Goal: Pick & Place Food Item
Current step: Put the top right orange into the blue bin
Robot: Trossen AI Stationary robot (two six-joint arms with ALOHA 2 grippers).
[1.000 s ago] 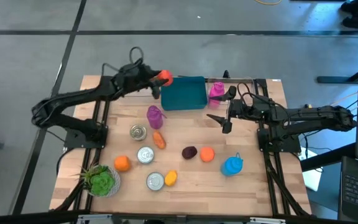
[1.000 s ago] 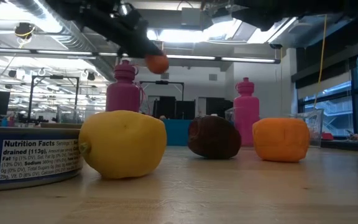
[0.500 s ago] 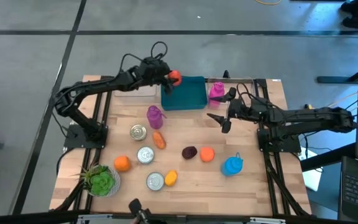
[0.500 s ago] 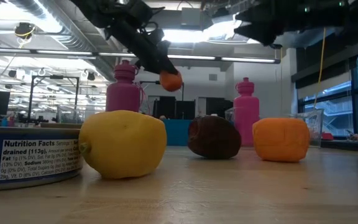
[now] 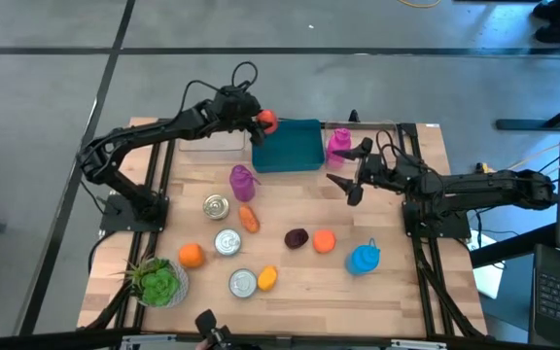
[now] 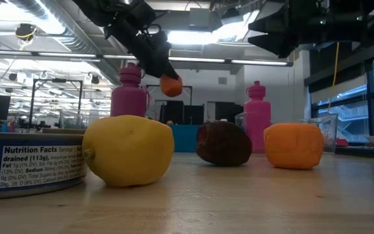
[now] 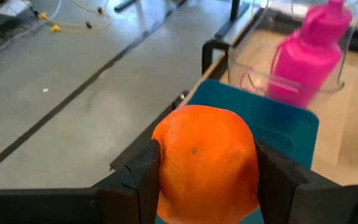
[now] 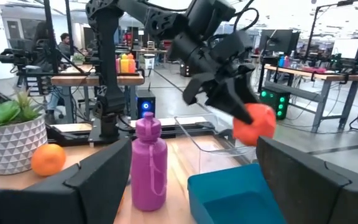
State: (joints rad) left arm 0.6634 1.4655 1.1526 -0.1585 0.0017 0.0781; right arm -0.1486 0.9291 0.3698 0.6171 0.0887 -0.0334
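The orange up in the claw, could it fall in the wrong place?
Maybe. The left gripper holds the orange above the far-left corner of the blue bin, not its middle, so if dropped now it might hit the rim and roll onto the table. The clear box lies right beside it, too.

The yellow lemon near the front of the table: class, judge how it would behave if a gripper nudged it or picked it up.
The lemon looks rounded with a tapered end, so a nudge would probably make it roll or wobble unevenly. Its skin looks smooth, so fingers might slip unless they close across its middle. It seems to hold its shape, so likely fairly firm.
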